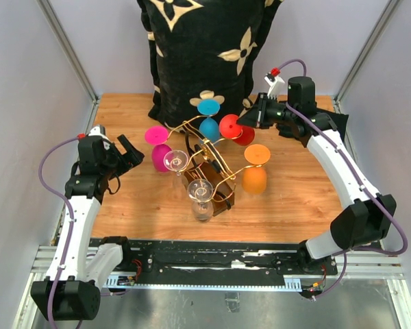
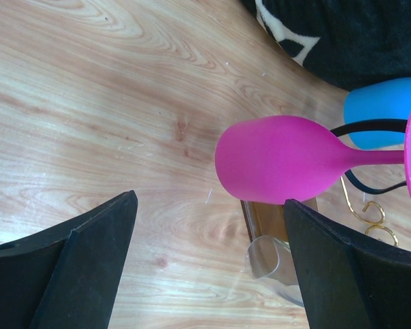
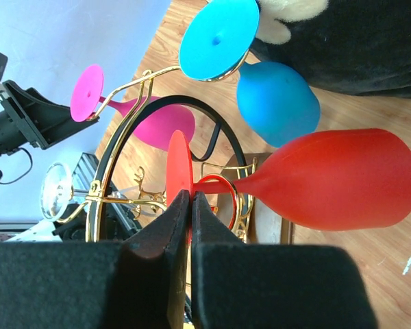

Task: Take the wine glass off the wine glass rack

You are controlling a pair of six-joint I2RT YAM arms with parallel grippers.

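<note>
Gold wire wine glass rack (image 1: 222, 168) with a dark wooden base stands in the middle of the pale wooden counter (image 1: 294, 199). A red matte wine glass (image 3: 335, 179) hangs on it upside down. The right end effector (image 3: 190, 199) is clenched on the rim of that glass's round foot. The left end effector (image 2: 209, 199) is spread wide beside a pink matte wine glass (image 2: 274, 159), apart from it.

Noted pale wood with smooth grain and faint scuffs on the table (image 2: 89, 103). Saw glossy gold metal wire in the wine glass rack (image 1: 218, 159), over a dark brown wooden base (image 1: 225, 195). Found the red wine glass (image 3: 342, 181), blue glass (image 3: 277, 103) and pink glass (image 2: 281, 161) matt, smooth, opaque. Noted clear, shiny glass (image 1: 201, 199) at the rack's near side. Saw soft black cloth, cream-patterned, on the cushion (image 1: 205, 48) behind the rack. Found the jaws of the right gripper (image 3: 190, 199) matt black, finely grainy.
</note>
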